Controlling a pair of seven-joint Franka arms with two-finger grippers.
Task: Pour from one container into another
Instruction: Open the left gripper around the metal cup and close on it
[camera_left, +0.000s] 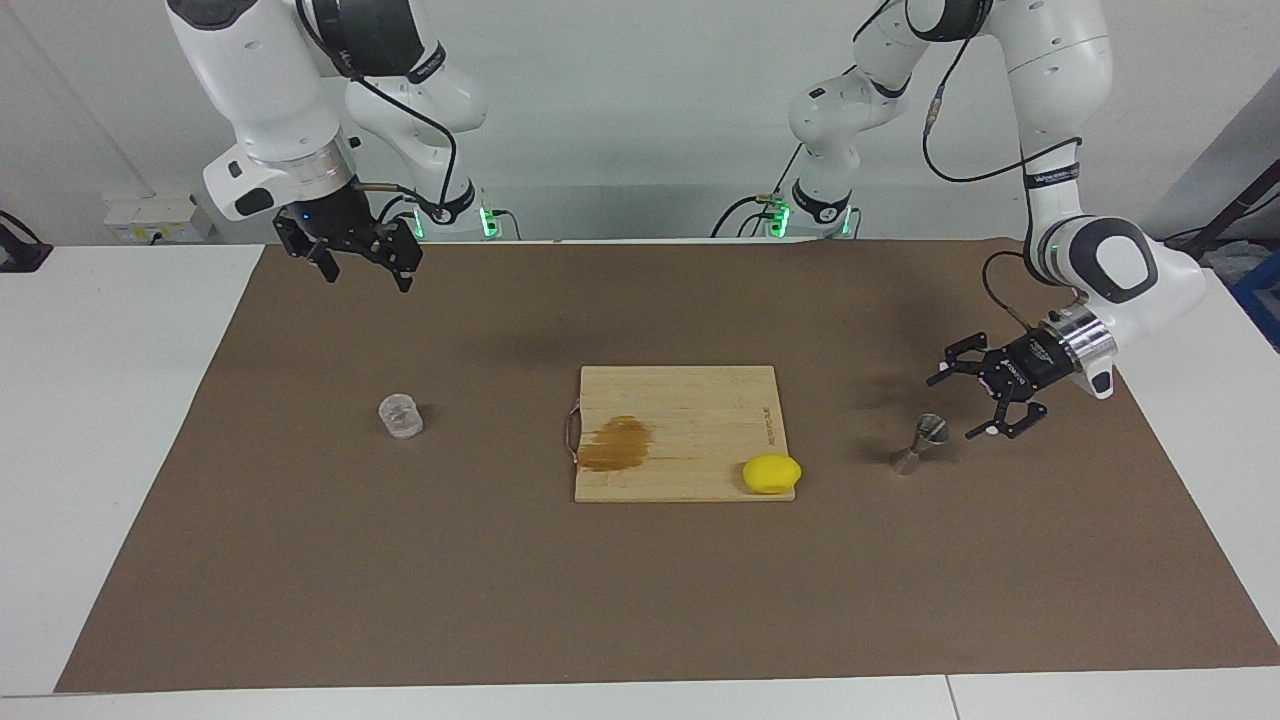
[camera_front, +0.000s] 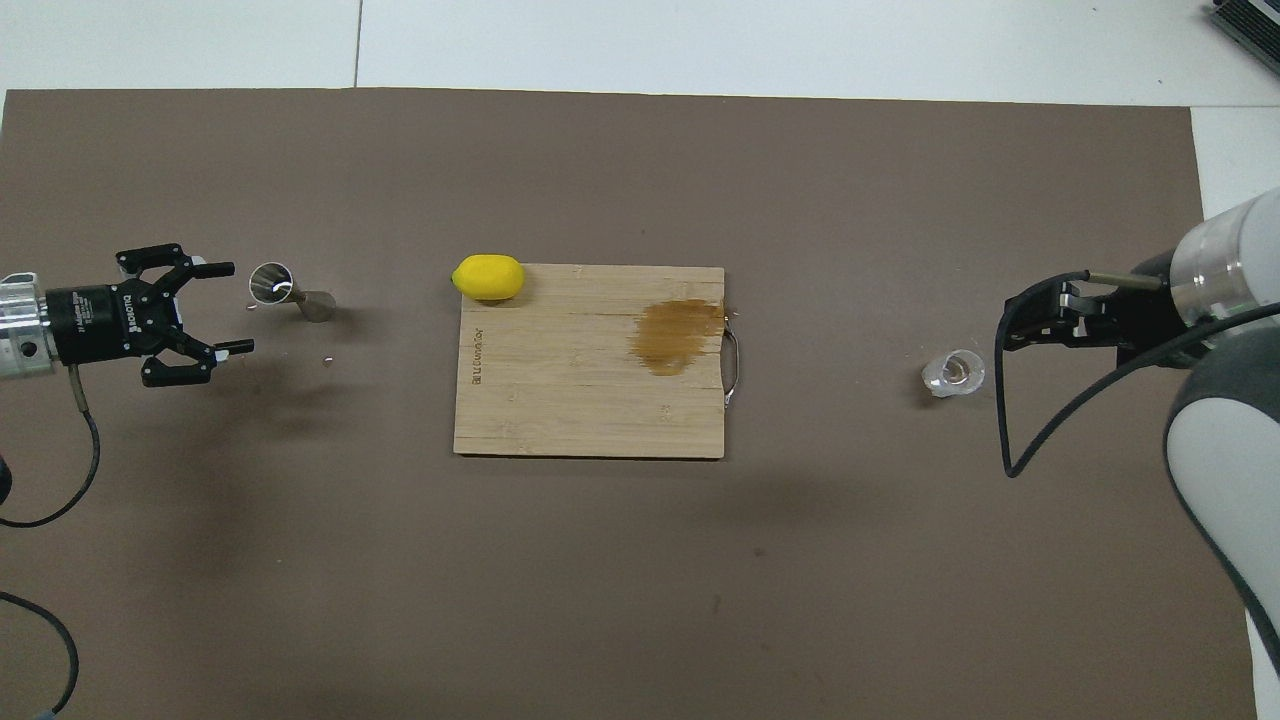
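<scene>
Two white Franka arms with dark grey joint bands, silver wrist rings, loose black cables, green base lights; black linked two-finger left gripper (camera_left: 982, 400) and right gripper (camera_left: 365, 265), white lettering.
</scene>
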